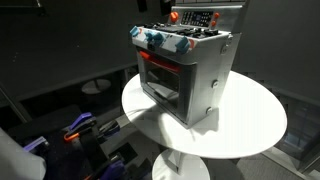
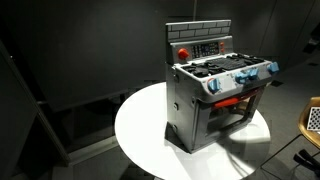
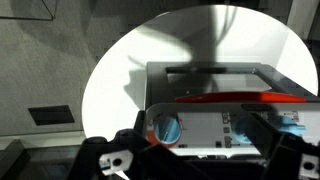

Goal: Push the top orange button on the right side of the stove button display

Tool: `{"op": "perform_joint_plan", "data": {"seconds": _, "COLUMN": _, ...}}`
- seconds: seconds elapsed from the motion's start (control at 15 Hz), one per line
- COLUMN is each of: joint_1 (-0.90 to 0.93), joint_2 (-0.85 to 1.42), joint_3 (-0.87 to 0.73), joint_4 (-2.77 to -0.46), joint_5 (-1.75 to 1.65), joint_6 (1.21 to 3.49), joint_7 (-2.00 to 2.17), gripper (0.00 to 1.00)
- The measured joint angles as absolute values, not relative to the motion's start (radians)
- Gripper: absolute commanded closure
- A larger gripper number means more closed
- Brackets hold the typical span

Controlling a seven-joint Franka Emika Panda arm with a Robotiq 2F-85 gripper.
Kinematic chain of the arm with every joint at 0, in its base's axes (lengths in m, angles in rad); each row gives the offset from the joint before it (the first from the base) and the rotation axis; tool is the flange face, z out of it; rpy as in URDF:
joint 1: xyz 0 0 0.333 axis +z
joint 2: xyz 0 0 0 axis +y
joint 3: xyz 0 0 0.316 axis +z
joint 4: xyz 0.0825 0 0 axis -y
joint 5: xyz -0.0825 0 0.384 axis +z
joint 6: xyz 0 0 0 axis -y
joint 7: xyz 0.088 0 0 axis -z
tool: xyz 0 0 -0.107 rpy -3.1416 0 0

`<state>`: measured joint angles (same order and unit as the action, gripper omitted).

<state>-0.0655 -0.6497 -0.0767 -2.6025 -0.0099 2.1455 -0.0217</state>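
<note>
Round white table [image 1: 255, 125]: centre of frame in both exterior views [image 2: 140, 130]; fills the upper half of the wrist view.
Blue and orange clutter [image 1: 78, 128]: lower left, too blurred to identify.
Small white disc [image 1: 97, 87]: left of centre, on the dark floor.
Dark floor plate [image 3: 50, 115]: left, set in grey carpet [image 3: 30, 60].
Tan checkered object [image 2: 313, 120]: right edge, cut off.

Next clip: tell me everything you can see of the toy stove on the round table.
The stove is a small, boxy, silver-grey toy, plastic by the look, standing upright on the white round table. Blue-white knobs line its front edge above a red-handled oven door with a dark window. Its cooktop is dark. Behind it rises a grey back wall carrying the dark button display and a round red button. Only the table is seen touching it.
</note>
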Motion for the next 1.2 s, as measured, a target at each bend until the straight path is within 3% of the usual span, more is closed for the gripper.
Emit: {"op": "perform_joint_plan", "data": {"seconds": 1.2, "joint_1": -0.093, "joint_2": -0.124, "joint_3": -0.034, "joint_4": -2.200, "joint_5": -0.090, "joint_6": 2.421, "joint_7": 0.240, "gripper": 0.00}}
